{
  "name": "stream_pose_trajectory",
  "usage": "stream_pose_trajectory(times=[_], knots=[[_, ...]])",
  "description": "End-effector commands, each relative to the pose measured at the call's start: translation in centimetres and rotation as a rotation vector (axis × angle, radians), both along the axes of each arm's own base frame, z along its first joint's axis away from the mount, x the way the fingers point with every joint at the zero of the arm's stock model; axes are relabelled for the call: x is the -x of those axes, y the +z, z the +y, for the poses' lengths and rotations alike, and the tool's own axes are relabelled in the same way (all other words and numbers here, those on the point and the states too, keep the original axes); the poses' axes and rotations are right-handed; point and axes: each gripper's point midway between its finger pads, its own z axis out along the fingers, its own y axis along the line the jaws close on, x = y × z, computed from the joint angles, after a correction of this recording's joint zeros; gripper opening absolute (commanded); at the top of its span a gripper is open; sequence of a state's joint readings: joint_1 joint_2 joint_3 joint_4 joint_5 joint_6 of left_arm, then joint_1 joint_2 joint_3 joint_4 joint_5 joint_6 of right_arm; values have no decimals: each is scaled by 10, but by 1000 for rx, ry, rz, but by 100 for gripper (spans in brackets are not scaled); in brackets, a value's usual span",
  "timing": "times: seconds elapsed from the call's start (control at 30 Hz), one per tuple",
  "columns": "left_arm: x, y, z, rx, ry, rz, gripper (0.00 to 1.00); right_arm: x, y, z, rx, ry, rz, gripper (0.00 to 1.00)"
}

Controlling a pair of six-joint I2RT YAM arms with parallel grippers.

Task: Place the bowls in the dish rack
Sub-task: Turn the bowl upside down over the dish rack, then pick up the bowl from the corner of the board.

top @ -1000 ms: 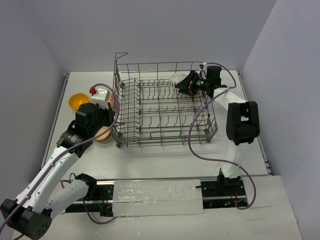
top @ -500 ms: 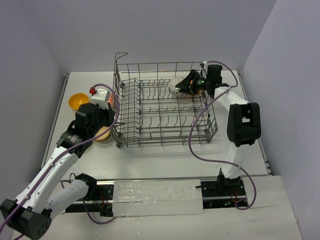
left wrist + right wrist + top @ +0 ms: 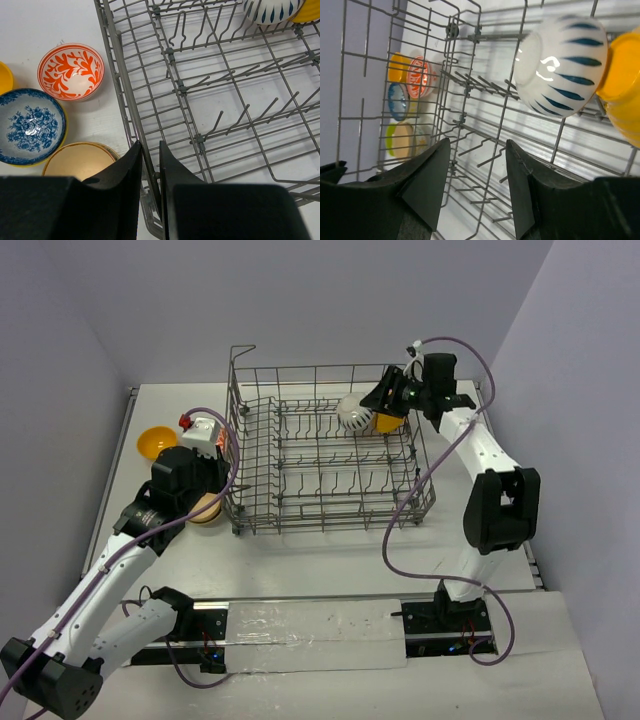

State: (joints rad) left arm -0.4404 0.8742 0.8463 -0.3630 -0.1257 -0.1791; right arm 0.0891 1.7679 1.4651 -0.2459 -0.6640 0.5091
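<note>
Your left claw point(image 3: 149, 147) is clamped on the left wall of the dish rack point(image 3: 118, 76), right claw point(image 3: 477, 145) released; tan bowl point(image 3: 77, 160) looks rigid, slick, chippable, so pinch its rim.

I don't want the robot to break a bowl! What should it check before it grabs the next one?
1. Right gripper empty: ok, it is open with nothing between its fingers.
2. White striped bowl in the dish rack: ok, it sits among the tines beside an orange-yellow bowl.
3. Left gripper steadying the rack: ok, its fingers pinch the rack's side wall.
4. All bowls loaded: not ok. The red-and-white bowl, blue-patterned bowl and tan bowl sit on the table.
5. Free tines: ok, most rows are bare.
6. Tan bowl can be lifted alone: cannot tell, another tan rim shows under it.
</note>
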Motion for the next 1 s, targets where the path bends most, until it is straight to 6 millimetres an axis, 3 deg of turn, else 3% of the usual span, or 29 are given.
stream_pose_trajectory(times=[0.0, 0.13, 0.3, 0.53, 0.77, 0.83, 0.97], knots=[[5, -4, -10, -4, -48, 20, 17, 12, 74, 0, 168, 8, -261, 56], [1, 1, -1, -13, 10, 5, 42, 29, 96, 6, 240, 5, -329, 57], [-1, 25, 4, 8, 45, -42, 58, 52, 112, 25, 254, 33, -368, 58], [4, 69, 14, 46, 87, -126, 66, 94, 115, 62, 288, 112, -400, 58], [18, 123, 29, 101, 133, -224, 70, 128, 108, 75, 284, 156, -424, 59], [22, 140, 36, 126, 162, -260, 71, 135, 101, 77, 311, 161, -437, 59], [25, 159, 59, 143, 285, -304, 72, 172, 107, 93, 328, 224, -537, 59]])
